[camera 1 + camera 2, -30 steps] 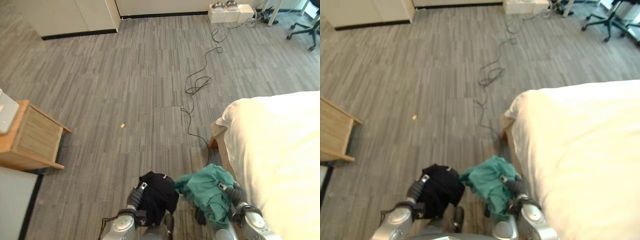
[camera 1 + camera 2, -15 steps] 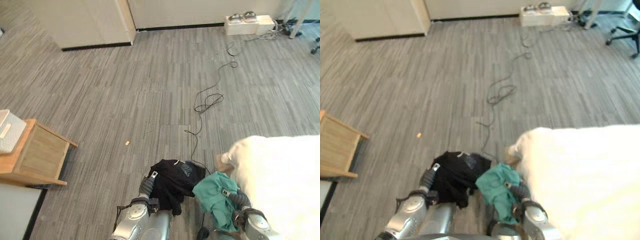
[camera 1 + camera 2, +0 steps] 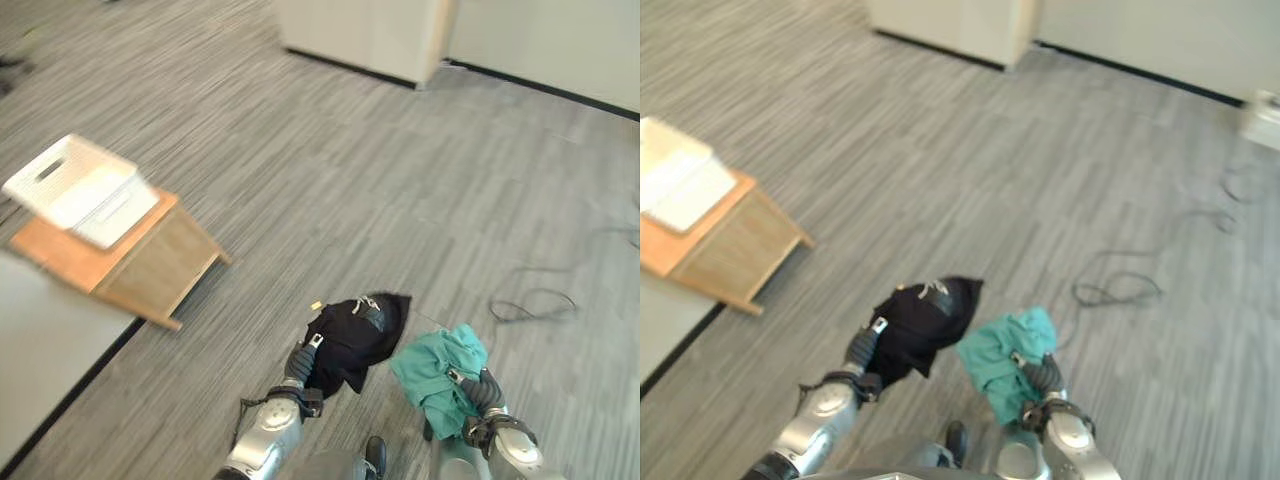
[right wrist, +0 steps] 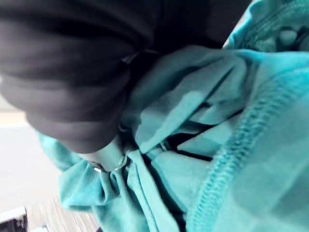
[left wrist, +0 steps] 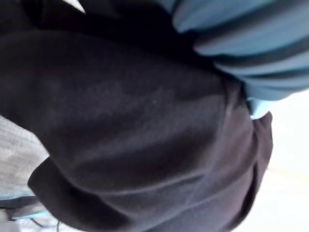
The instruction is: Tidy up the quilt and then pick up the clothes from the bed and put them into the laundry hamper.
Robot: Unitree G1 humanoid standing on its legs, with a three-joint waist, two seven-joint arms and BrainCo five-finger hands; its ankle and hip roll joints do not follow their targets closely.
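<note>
Both hands low, holding clothes (image 3: 355, 330)

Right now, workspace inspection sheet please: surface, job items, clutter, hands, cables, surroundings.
Surface: grey wood-look floor.
Job's things: black garment hanging from the left hand's grip; teal garment bunched in the right hand's grip. White slatted basket, possibly the hamper, sits on a wooden side table ahead to the robot's left.
Clutter: small pale scrap on the floor by the black garment.
Hands: left hand and right hand each gripping cloth, fingertips visible.
Cables: dark cable looped on the floor to the right.
Surroundings: pale cabinet and wall with dark baseboard ahead.
</note>
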